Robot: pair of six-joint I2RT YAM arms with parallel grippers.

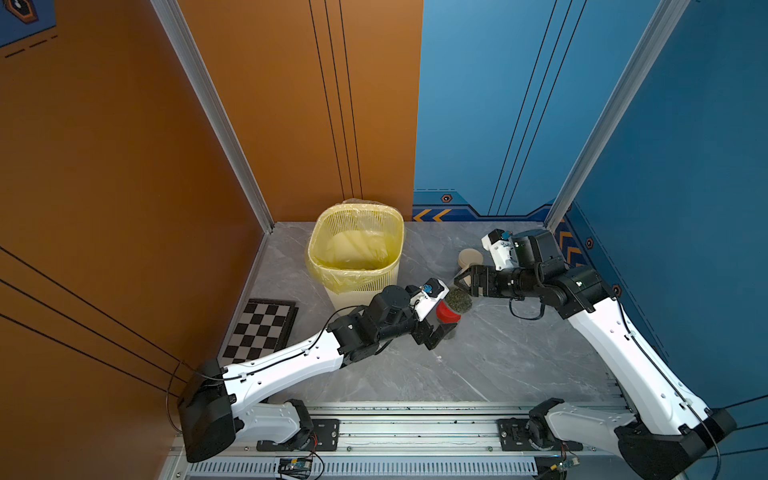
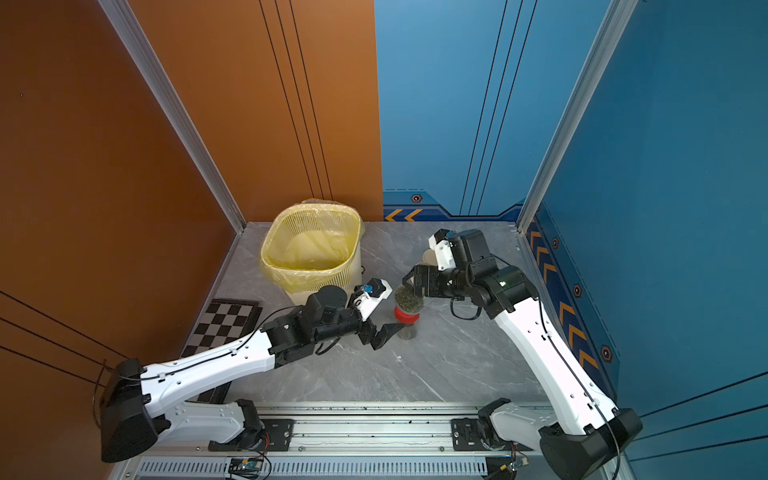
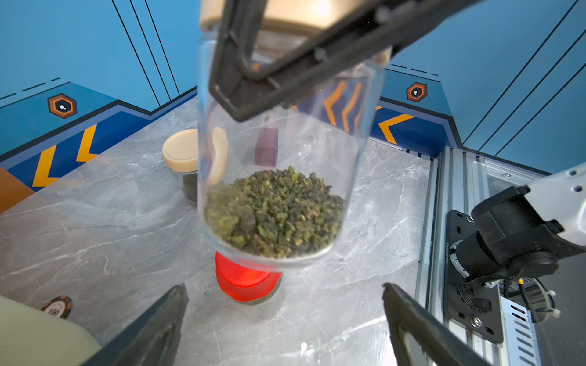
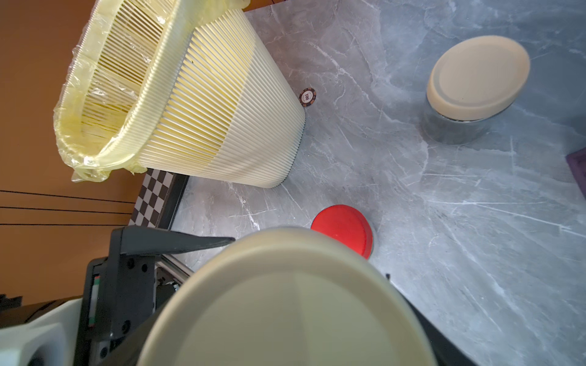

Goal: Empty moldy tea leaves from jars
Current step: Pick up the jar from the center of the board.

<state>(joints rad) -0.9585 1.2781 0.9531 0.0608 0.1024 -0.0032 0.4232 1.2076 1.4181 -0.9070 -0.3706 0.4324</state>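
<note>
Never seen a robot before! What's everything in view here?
held jar: one, clear with beige lid, in the air.
red-lidded jar: one, clear, standing mid-table.
beige-lidded jar: one, clear, standing farther back.
tea leaves: one clump, dark green, inside the held jar.
bin: one, cream with yellow bag, back left.
chessboard: one, black-and-white, left edge.
poker chip: one, brown, by bin's base.
block: one, purple, on the table.
table: one, grey marble.
left gripper: one, black, open, facing held jar.
right gripper: one, black, shut on held jar.
</note>
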